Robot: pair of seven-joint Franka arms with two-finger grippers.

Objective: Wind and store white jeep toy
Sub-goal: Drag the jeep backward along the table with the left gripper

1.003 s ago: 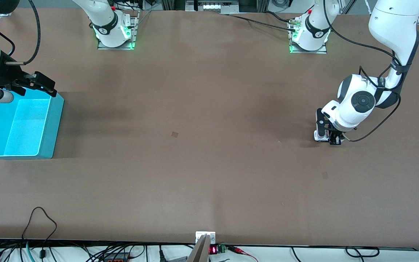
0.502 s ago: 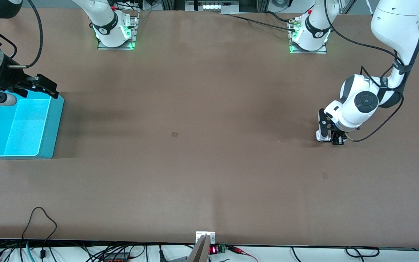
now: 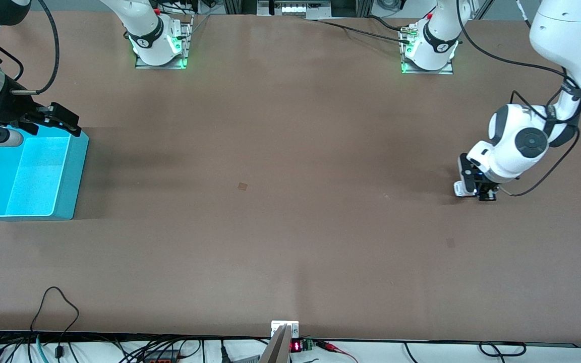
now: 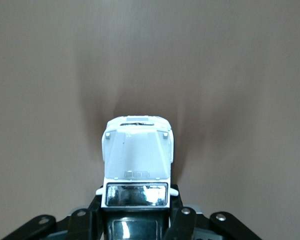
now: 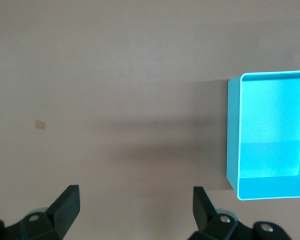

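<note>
While the left wrist view shows jaws clamping the white jeep toy, right jaws gape.

The table is a plain matte brown with a small darker square patch near its middle. The white jeep toy has a glossy dark windscreen. The bin is bright turquoise. Both pincers are black on white arms.

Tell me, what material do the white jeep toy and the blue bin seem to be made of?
White jeep toy: likely moulded plastic, matte white body; its windscreen is glossy and reflects light. Blue bin: probably plastic with a smooth, slightly shiny finish, judging by thin uniform walls, rounded corners and a soft sheen inside.
</note>
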